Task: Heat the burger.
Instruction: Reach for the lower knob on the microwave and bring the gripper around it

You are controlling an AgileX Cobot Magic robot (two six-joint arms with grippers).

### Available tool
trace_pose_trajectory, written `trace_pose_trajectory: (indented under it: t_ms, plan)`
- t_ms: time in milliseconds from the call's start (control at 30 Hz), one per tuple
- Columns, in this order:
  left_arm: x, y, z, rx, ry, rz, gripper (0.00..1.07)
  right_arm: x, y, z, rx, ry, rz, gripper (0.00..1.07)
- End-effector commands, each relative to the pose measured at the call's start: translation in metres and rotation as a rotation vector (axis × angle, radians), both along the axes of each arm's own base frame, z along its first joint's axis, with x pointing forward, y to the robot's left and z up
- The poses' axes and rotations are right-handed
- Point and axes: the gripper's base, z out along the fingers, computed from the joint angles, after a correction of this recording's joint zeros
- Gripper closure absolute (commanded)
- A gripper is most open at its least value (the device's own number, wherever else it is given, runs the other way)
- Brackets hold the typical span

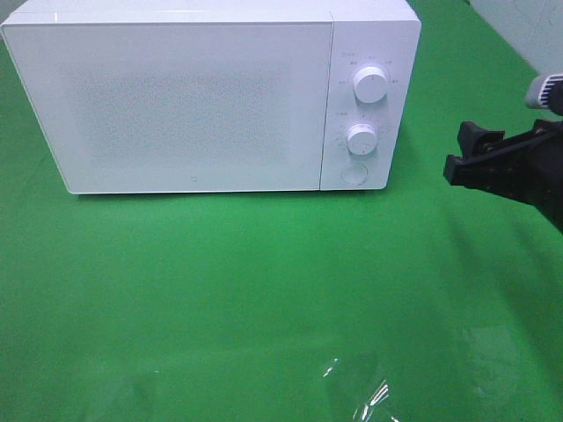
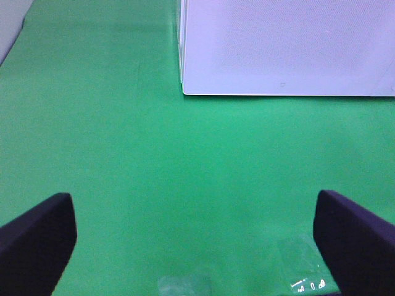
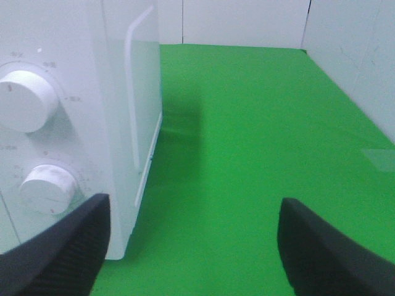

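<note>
The burger shows in no view. A white microwave (image 1: 193,105) stands at the back of the green cloth with its door shut. It has two round knobs (image 1: 370,85) (image 1: 361,137) and a round button (image 1: 354,172) on its right panel. My right gripper (image 1: 459,151) hovers to the right of that panel, open and empty. The right wrist view shows its black fingers (image 3: 62,246) spread, with the microwave's knob side (image 3: 74,123) close by. My left gripper (image 2: 196,246) is open and empty over bare cloth, facing the microwave's front (image 2: 284,49). The exterior view does not show it.
A crumpled piece of clear plastic (image 1: 361,391) lies on the cloth near the front edge, also seen as clear plastic (image 2: 296,271) by the left fingertips. White walls (image 3: 247,21) border the green cloth behind and to the right of the microwave.
</note>
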Motion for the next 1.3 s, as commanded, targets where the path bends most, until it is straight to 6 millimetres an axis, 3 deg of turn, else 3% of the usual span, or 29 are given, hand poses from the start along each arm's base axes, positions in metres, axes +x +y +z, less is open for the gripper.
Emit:
trace_pose_trajectory:
  t_ms: [33, 367, 533, 833, 1100, 1300]
  plan:
    - [-0.002, -0.001, 0.0, -0.01, -0.023, 0.001, 0.1, -0.004, 0.014, -0.005, -0.003, -0.035, -0.005, 0.34]
    - [-0.002, -0.001, 0.0, -0.01, -0.023, 0.001, 0.1, -0.022, 0.053, -0.017, 0.012, -0.055, -0.004, 0.34]
    - [-0.002, -0.001, 0.0, -0.01, -0.023, 0.001, 0.1, -0.021, 0.064, -0.016, -0.014, -0.075, 0.023, 0.34]
    - [-0.002, -0.001, 0.0, -0.01, -0.023, 0.001, 0.1, 0.001, 0.096, -0.019, -0.019, -0.108, 0.046, 0.34]
    - [-0.002, -0.001, 0.0, -0.01, -0.023, 0.001, 0.1, 0.015, 0.11, -0.024, -0.01, -0.125, 0.041, 0.34]
    - [-0.002, -0.001, 0.0, -0.01, -0.023, 0.001, 0.1, 0.038, 0.113, -0.029, -0.004, -0.106, 0.029, 0.34]
